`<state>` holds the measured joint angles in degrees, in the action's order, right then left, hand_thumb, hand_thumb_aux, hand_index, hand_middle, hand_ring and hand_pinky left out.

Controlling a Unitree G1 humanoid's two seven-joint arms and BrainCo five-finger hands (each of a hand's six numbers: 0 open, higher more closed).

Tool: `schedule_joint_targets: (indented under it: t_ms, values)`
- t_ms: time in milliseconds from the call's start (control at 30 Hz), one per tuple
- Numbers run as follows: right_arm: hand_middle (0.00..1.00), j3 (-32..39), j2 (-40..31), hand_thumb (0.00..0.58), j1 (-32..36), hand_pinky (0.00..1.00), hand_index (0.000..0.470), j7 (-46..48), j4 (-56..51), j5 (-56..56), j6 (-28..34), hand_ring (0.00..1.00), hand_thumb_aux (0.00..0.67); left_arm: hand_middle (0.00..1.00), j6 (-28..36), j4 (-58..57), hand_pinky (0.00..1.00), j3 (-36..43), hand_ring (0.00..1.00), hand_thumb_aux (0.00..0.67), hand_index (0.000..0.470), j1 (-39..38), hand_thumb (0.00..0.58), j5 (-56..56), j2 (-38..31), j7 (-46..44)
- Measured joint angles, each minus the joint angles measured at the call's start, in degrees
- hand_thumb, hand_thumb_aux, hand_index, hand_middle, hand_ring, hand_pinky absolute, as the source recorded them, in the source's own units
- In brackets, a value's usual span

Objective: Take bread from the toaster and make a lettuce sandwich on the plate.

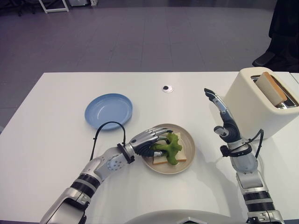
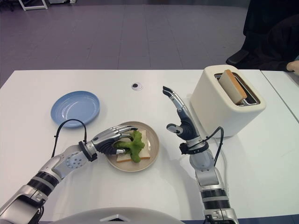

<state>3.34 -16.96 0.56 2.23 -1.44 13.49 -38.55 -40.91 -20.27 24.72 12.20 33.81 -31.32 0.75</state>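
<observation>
The left hand (image 1: pixel 147 139) lies low over the left rim of the beige plate (image 1: pixel 189 140), near the middle of the white table (image 1: pixel 56 121). Its fingers are curved over the lettuce (image 1: pixel 170 147) and the thumb is beside the leaf, but the hand is almost fully open. The lettuce rests on a slice of bread (image 1: pixel 181 155) that lies flat on this plate. A black cable (image 1: pixel 110 124) makes a loop above the wrist of this hand.

The right hand (image 2: pixel 184 122) stands upright between the beige plate and the toaster (image 2: pixel 219 105). Its fingers are stretched out and point away from the robot. It holds nothing and does not touch the toaster.

A second slice of bread (image 2: pixel 233 85) stands in the toaster and rises out of the slot at a slant. The right eye view gives the whole toaster, with the metal edge of the slot around the slice. It also gives a thin gap on the right, where a second white surface (image 2: pixel 285 88) begins. In the left eye view the toaster reaches the right border and its far end is cut.

A blue plate (image 1: pixel 108 110) sits behind the left hand, apart from the beige one. A small round black and white thing (image 1: pixel 167 88) lies further back, near the far edge of the table.
</observation>
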Motion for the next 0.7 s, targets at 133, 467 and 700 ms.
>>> schedule_joint_targets:
  t_ms: [133,467,700]
  values:
    - [0.0,-2.5,-1.4,0.0,-0.2,0.0,0.0,-0.2,1.6,0.0,-0.5,0.0,0.0,0.0,0.8,1.6,0.0,-2.0,0.0,0.0,0.0,0.5,0.0,1.8,0.0,1.9]
    - [0.0,-31.7,-13.1,0.0,0.1,0.0,0.0,-12.3,12.3,16.0,11.0,0.0,0.0,0.0,2.6,5.5,0.0,-5.9,0.0,0.0,0.0,0.4,0.0,3.4,0.4,5.0]
    - [0.0,-27.6,-21.6,0.0,1.8,0.0,0.0,-15.4,-2.8,31.0,25.1,0.0,0.0,0.0,0.9,10.7,0.0,-10.6,0.0,0.0,0.0,-1.2,0.0,0.8,2.4,9.4]
